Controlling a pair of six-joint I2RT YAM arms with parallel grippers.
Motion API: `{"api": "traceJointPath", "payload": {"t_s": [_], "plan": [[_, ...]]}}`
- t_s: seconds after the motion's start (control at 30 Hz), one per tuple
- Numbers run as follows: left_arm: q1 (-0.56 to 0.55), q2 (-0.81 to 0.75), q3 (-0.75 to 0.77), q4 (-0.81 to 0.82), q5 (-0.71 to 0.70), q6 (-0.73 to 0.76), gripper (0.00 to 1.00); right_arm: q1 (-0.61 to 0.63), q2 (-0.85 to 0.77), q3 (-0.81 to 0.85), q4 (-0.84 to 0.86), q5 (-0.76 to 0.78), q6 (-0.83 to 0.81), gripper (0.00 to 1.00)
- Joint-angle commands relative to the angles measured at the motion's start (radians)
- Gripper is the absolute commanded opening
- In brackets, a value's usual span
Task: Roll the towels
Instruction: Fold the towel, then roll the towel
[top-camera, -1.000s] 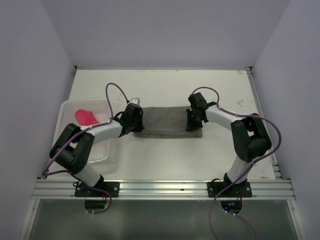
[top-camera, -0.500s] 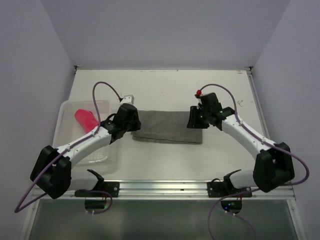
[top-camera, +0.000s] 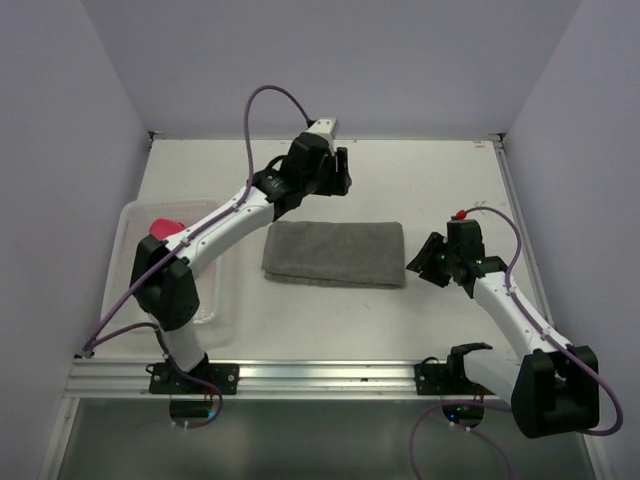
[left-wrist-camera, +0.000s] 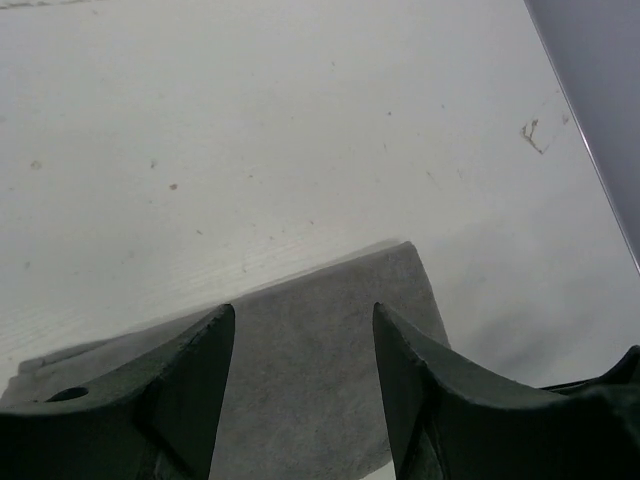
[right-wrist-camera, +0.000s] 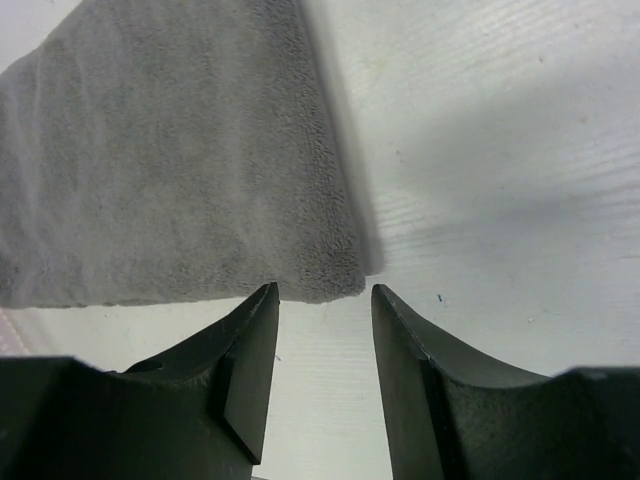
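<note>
A robotics lab test cell seen from above: a plain white counter (top-camera: 450, 180), scuffed and speckled with small dark marks, boxed in on its left, far and right sides by plain pale lavender walls (top-camera: 330, 60). Along the near edge runs a slotted aluminium rail (top-camera: 330, 378). Two white-and-black robot arms, the left arm (top-camera: 225, 212) and the right arm (top-camera: 512, 312), are bolted to it on black base plates, with purple cables (top-camera: 249, 120) looping loose from their joints. Both wrist views look down on the same matte white surface under flat, even lighting.
</note>
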Motion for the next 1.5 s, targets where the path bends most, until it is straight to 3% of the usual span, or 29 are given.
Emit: {"api": "traceJointPath", "payload": {"t_s": [0.0, 0.43, 0.73, 0.97, 1.2, 1.47], "plan": [[-0.059, 0.137, 0.152, -0.103, 0.05, 0.014, 0.61, -0.031, -0.035, -0.042, 0.053, -0.023, 0.041, 0.47], [-0.151, 0.433, 0.439, -0.148, 0.154, -0.077, 0.56, -0.062, 0.088, -0.163, 0.272, -0.145, 0.08, 0.51], [-0.169, 0.526, 0.51, -0.171, 0.151, -0.114, 0.55, -0.061, 0.224, -0.203, 0.405, -0.15, 0.092, 0.51], [-0.186, 0.6, 0.579, -0.176, 0.138, -0.143, 0.54, -0.062, 0.241, -0.212, 0.399, -0.167, 0.08, 0.4], [-0.211, 0.694, 0.663, -0.18, 0.131, -0.216, 0.51, -0.062, 0.247, -0.223, 0.404, -0.173, 0.06, 0.18], [-0.243, 0.749, 0.689, -0.189, 0.035, -0.262, 0.48, -0.062, 0.236, -0.222, 0.379, -0.17, 0.032, 0.14]]}}
